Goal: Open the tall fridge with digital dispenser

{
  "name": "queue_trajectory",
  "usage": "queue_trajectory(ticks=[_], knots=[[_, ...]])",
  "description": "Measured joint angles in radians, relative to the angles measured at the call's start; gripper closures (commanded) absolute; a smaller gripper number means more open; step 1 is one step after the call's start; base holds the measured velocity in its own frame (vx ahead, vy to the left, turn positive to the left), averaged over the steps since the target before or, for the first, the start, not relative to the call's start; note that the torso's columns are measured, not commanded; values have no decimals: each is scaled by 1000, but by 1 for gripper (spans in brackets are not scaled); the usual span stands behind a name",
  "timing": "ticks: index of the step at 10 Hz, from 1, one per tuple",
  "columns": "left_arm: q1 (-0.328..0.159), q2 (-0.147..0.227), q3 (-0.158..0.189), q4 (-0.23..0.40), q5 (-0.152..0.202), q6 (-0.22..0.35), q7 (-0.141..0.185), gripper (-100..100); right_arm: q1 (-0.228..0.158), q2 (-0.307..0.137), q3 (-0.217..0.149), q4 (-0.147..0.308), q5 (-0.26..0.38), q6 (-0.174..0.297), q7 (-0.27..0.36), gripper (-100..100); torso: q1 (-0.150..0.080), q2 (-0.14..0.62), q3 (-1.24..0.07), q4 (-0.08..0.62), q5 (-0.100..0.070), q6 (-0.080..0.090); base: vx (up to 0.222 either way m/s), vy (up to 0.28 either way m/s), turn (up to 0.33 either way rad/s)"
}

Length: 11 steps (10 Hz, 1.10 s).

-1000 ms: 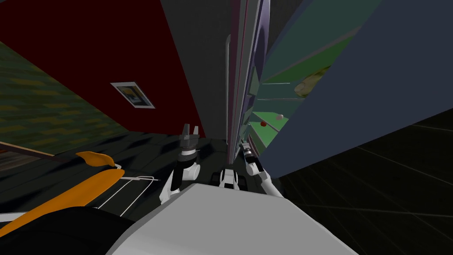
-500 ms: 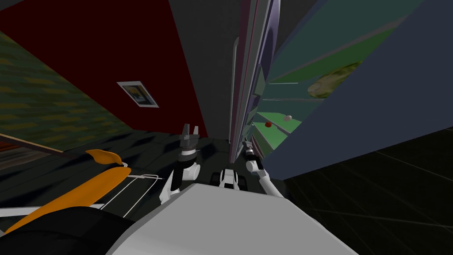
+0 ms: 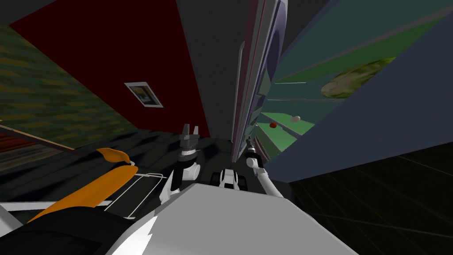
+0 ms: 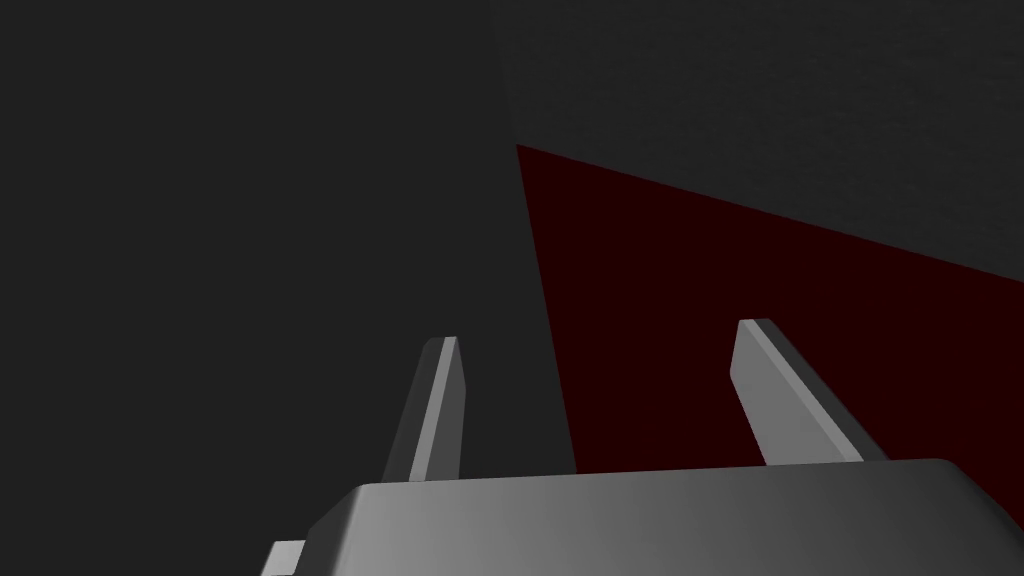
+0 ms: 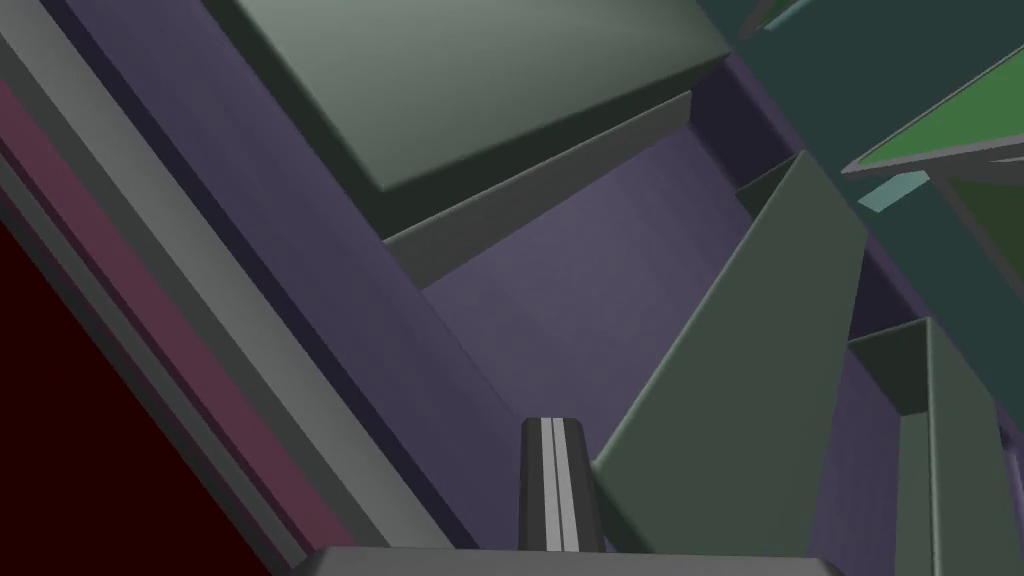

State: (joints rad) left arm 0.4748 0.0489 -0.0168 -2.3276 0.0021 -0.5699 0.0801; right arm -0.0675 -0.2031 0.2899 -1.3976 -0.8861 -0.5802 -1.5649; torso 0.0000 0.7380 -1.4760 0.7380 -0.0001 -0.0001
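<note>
The fridge door (image 3: 256, 53) is ajar, upper middle of the frame, green shelves (image 3: 283, 133) right of it. My right gripper (image 5: 553, 425), pinched together and empty, sits by the door's purple inner side. My left gripper (image 3: 190, 129) is spread, idle. Door looks heavy and stiff; I'd take the grey handle (image 3: 241, 79).

fridge door (image 3: 248, 88) open edge-on, green shelves (image 3: 285, 135) inside, left gripper (image 3: 190, 128) spread off to its left, framed picture (image 3: 143, 94) on red wall (image 3: 110, 53)

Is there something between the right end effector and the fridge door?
Nothing visible does. The right end effector, fingers shut, points at the purple inner face of the fridge door, beside a grey-green door bin.
</note>
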Motion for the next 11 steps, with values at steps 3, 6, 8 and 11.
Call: queue_trajectory(ticks=[3,6,8,11], knots=[[0,0,0,0,0,0,0,0,-13,34,-57,4,-74,-17,-56,100,0,0,0,0,0,0,12,125,44],[0,0,0,0,0,0,0,0,-37,69,-113,39,-152,-58,-131,100,1,0,0,0,0,0,10,118,34],[0,0,0,0,0,0,0,0,-55,91,-151,60,-202,-79,-177,100,0,0,0,0,0,0,16,110,39],[0,0,0,0,0,0,0,0,-75,102,-162,62,-233,-102,-186,-100,-3,0,0,0,-1,0,22,33,1]])
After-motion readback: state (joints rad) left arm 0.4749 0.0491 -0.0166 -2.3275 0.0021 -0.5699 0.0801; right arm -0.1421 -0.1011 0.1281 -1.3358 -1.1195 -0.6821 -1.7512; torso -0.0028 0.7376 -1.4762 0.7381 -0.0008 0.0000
